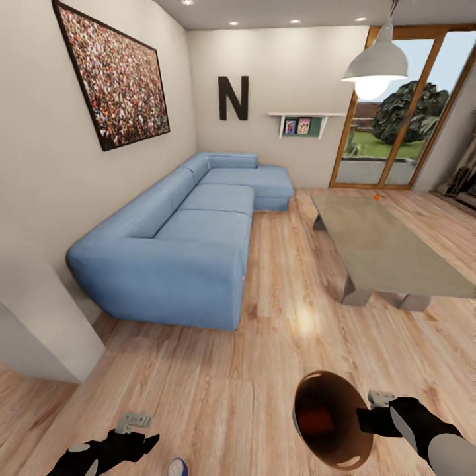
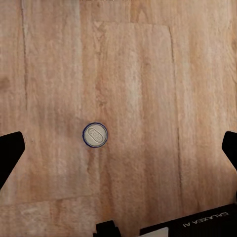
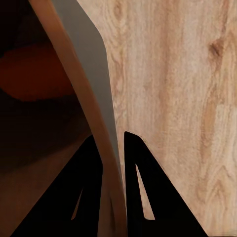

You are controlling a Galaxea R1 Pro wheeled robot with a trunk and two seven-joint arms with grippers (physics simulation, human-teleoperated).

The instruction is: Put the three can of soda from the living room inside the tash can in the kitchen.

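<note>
Blue soda can [image 2: 95,135] upright on wood floor [image 1: 218,403], directly under left gripper [image 2: 118,148]; fingers released, spread wide. Judged light, rigid, smooth-walled: grip mid-body across sides. Right gripper [image 3: 112,148] clenched on trash can [image 1: 330,420] rim; orange can [image 1: 316,419] inside.

Home living room, simulator render. Long light-blue L-shaped fabric sofa [image 1: 192,238] sits against cream walls on a light wood plank floor [image 1: 218,390]. Low grey rectangular coffee surface [image 1: 390,248] stands beside it. Large dark-framed speckled picture [image 1: 112,76] hangs over the sofa; black letter "N" [image 1: 233,98] and a small white wall shelf with photos [image 1: 304,122] are on the far wall. White dome pendant lamp [image 1: 375,66] hangs near the wood-framed glass patio doors [image 1: 400,106], greenery outside.
</note>
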